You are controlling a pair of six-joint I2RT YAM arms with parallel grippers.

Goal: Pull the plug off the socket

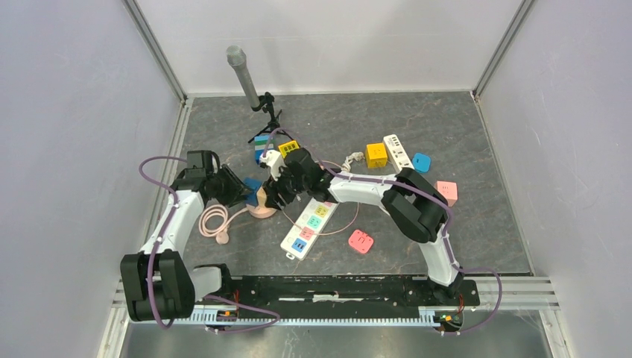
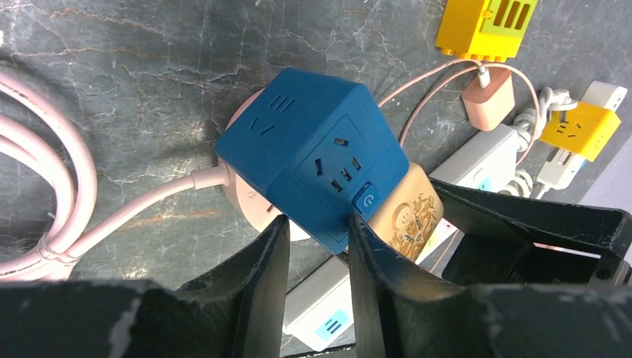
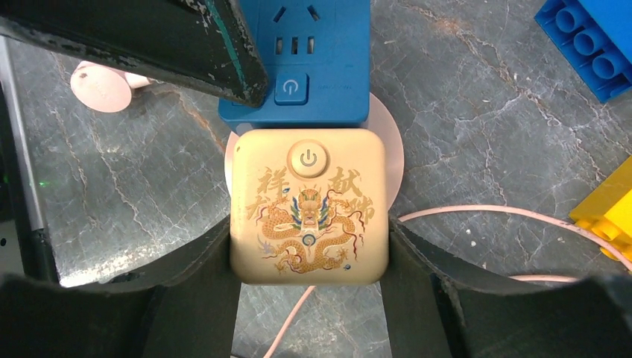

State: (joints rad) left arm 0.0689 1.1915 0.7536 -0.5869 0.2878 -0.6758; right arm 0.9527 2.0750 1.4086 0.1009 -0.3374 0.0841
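Plug (image 3: 308, 205) in right tool (image 3: 308, 239) — socket (image 2: 313, 149) in left tool (image 2: 317, 231).

Blue socket cube (image 2: 313, 149); cream plug (image 3: 309, 209) bears gold dragon, apparently Chinese characters.

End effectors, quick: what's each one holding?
Left end effector: closed on dark blue plastic cube socket.
Right end effector: closed on cream dragon-printed cube plug.

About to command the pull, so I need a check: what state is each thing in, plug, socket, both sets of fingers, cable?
gold dragon plug: seated flush against the blue socket cube, no gap.
blue socket cube: held in the air above the round pink socket.
left fingers: shut on the blue socket cube.
right fingers: shut on the gold dragon plug's sides.
pink cable: coiled and slack.
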